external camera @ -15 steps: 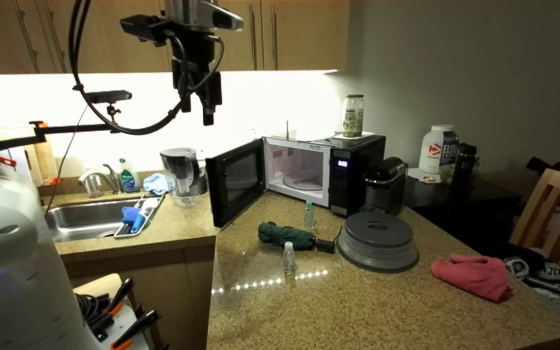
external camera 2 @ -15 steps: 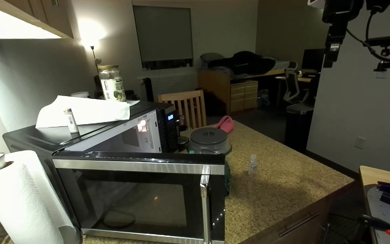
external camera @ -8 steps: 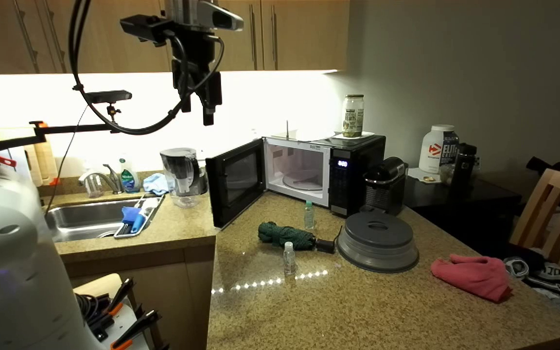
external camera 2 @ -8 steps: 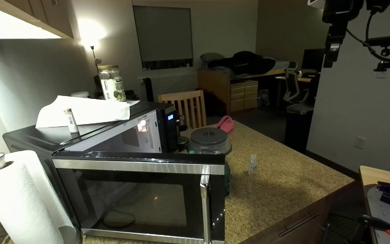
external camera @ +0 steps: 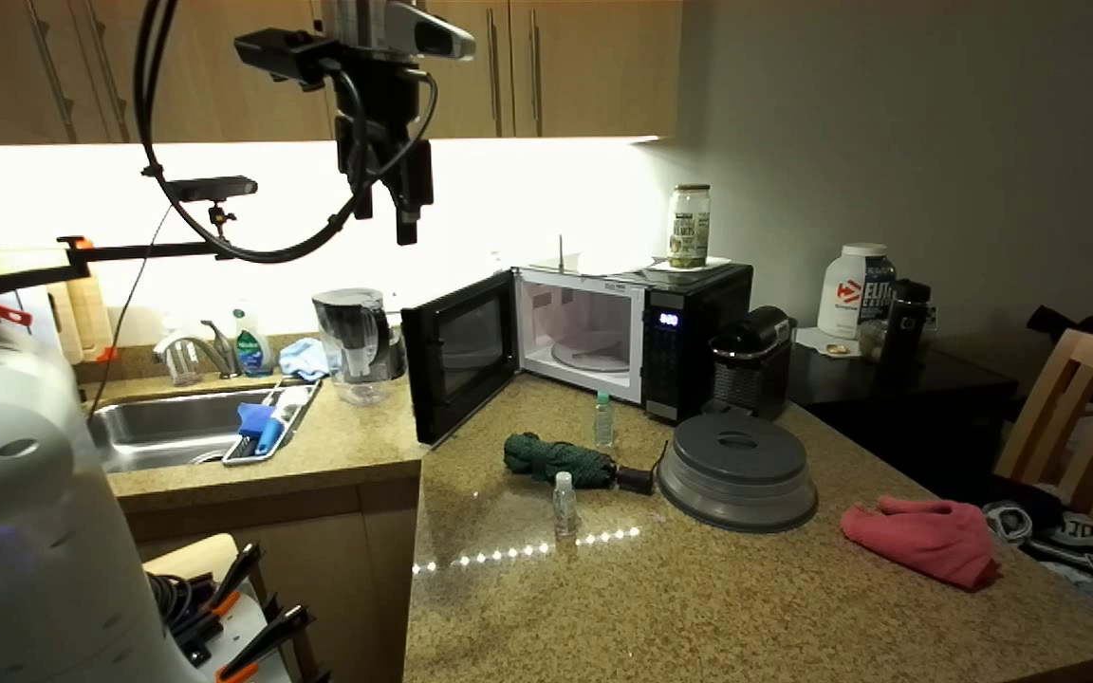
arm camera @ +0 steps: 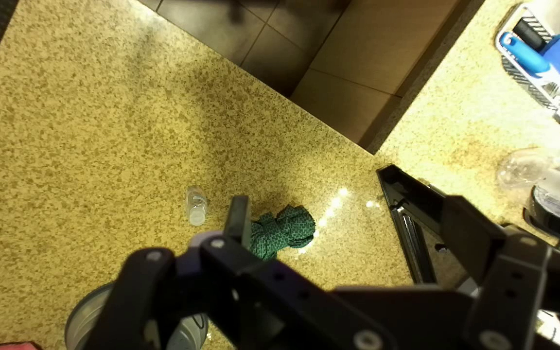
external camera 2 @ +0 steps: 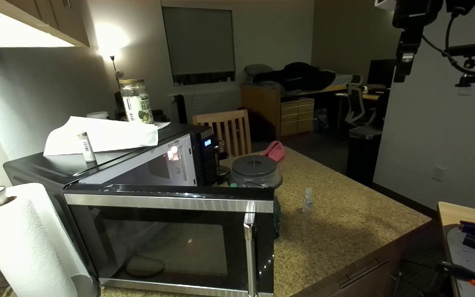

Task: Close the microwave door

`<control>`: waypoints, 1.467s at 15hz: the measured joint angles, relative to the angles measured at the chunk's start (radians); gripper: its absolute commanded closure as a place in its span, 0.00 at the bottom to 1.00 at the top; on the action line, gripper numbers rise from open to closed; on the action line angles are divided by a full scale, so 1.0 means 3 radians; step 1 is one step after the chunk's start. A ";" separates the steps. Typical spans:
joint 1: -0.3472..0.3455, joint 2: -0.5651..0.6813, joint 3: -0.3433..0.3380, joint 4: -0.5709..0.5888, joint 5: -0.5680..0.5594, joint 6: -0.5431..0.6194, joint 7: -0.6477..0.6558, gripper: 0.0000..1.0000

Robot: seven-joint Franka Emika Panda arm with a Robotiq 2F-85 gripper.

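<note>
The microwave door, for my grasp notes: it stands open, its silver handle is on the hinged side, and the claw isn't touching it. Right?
One slip: the silver handle is near the free edge of the microwave door, not the hinged side, as an exterior view shows. The door does stand open, and the claw isn't touching it.

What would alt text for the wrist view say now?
The open gripper hangs above a speckled counter, hiding part of the open microwave door at right. Near the middle, it also hides part of a green patterned bundle; a small clear bottle stands left of that.
</note>
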 measured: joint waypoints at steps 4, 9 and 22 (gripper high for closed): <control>-0.0005 0.0000 0.0003 0.0000 0.0000 0.0000 0.0000 0.00; -0.0001 0.0047 0.0066 0.0005 0.0055 0.0105 0.0000 0.00; 0.0335 0.0961 0.0431 0.0486 0.0270 0.0331 -0.0174 0.00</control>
